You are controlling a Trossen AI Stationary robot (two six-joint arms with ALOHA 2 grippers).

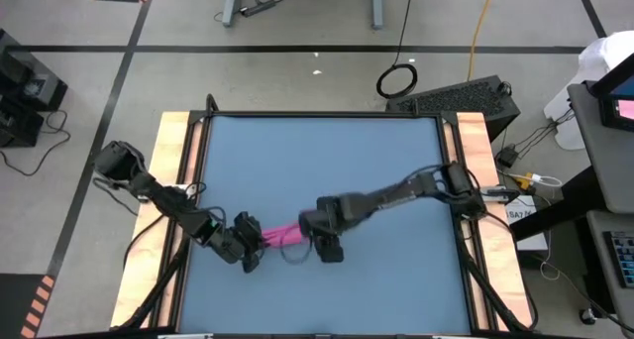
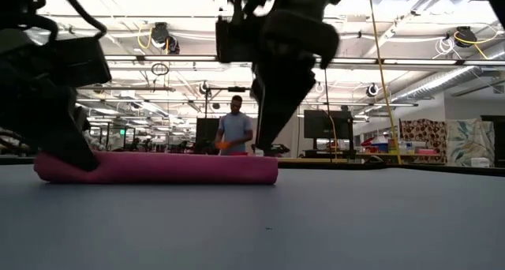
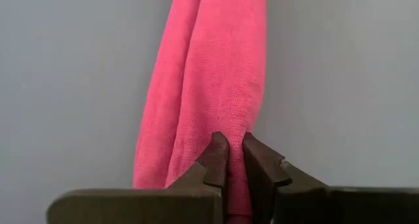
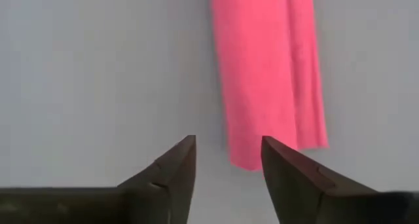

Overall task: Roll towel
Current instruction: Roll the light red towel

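Note:
The magenta towel (image 1: 284, 233) lies on the blue table (image 1: 317, 161) as a long, narrow roll, resting along its whole length (image 2: 158, 167). My left gripper (image 1: 253, 245) is at the roll's left end, shut on it (image 3: 229, 149). My right gripper (image 1: 328, 248) hangs just above the roll's right end (image 2: 264, 163). It is open (image 4: 228, 152), and the towel's end (image 4: 245, 158) shows beyond the gap between its fingers. My left gripper pinches a ridge of cloth on the roll's left end (image 3: 236, 129) between its two fingertips. The fingers come slanting down from the table's left side and lie along the roll. The roll stays flat on the table and is slack.
Wooden rails (image 1: 178, 170) run along the table's left and right sides. Bare blue surface stretches from the towel toward the far edge and in front of it (image 2: 316, 223). A person (image 2: 234, 128) stands far off in the room behind the table.

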